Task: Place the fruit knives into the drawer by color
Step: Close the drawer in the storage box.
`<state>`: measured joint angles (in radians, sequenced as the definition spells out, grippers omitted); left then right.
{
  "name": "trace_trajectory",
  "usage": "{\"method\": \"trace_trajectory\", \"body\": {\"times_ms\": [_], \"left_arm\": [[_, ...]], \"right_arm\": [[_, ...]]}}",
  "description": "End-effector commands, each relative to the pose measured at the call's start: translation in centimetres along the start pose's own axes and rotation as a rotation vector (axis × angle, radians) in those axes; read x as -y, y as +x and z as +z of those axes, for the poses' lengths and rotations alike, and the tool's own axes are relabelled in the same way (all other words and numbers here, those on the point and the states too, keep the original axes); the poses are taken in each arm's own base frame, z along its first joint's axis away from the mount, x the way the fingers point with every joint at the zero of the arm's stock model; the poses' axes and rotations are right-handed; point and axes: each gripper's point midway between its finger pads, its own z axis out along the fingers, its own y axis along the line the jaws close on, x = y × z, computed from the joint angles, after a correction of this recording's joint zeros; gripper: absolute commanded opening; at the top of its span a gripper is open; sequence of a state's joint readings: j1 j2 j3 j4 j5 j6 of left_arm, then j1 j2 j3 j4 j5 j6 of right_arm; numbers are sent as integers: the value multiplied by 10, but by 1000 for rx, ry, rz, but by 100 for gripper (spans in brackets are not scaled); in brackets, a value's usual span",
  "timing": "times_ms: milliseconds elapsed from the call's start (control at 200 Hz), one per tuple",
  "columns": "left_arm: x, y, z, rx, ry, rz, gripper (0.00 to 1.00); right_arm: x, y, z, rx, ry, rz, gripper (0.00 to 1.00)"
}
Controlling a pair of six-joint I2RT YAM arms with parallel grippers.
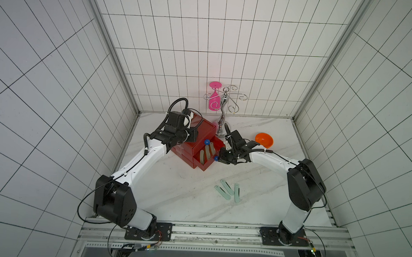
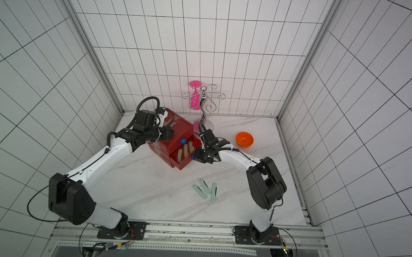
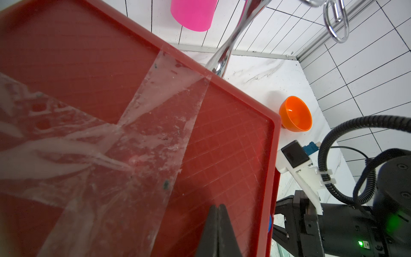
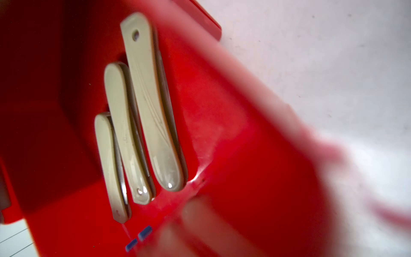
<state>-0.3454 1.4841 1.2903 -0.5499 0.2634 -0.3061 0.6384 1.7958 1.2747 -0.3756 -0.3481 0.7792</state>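
**Bimanual cell and drawer chest, seen from above and from both wrists.** The left gripper (image 3: pixel 218 207) is resting on the taped lid of the red drawer chest (image 1: pixel 206 127), with its fingers pressed together and holding nothing. Clear tape (image 3: pixel 155 124) is lying across the lid directly ahead of its tips.

The right gripper (image 1: pixel 218 157) is showing its fingers apart. Its tips are sitting at the blue knob (image 1: pixel 215 158) of the pulled-out drawer (image 1: pixel 204 166), and it is pinching nothing. Which tier this drawer belongs to cannot be told.

Just beyond that knob from the right gripper, three grey-olive fruit knives (image 4: pixel 151 106) are lying side by side on the drawer floor, nearly parallel and close against one another. A second blue knob (image 1: pixel 206 141) is showing above the open drawer, between the two grippers.

Three mint-green fruit knives (image 1: pixel 226 187) are lying flat on the marble table (image 1: pixel 173 192), well apart from the right gripper and back toward that arm's base. Two are lying close together, and the third is lying just beside them.

The orange bowl (image 1: pixel 264 140) is sitting behind the right gripper's wrist, apart from the chest. A chrome rack (image 1: pixel 221 117) carrying a hanging pink cup (image 1: pixel 213 103) is standing beyond both grippers, near the chest's far corner.
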Motion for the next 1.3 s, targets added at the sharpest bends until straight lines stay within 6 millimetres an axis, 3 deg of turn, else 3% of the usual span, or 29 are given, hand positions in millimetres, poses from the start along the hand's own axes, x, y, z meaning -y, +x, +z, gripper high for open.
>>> {"method": "trace_trajectory", "body": {"times_ms": [0, 500, 810, 1299], "left_arm": [[-48, 75, 19, -269, -167, -82, 0], [-48, 76, 20, -272, -166, -82, 0], [-48, 76, 20, -273, -166, -82, 0], [-50, 77, 21, -279, -172, -83, 0]], "right_arm": [[-48, -27, -8, 65, -186, -9, 0], [-69, -47, -1, 122, -352, 25, 0], [-67, -50, 5, 114, -353, 41, 0], [-75, -56, 12, 112, -498, 132, 0]]}}
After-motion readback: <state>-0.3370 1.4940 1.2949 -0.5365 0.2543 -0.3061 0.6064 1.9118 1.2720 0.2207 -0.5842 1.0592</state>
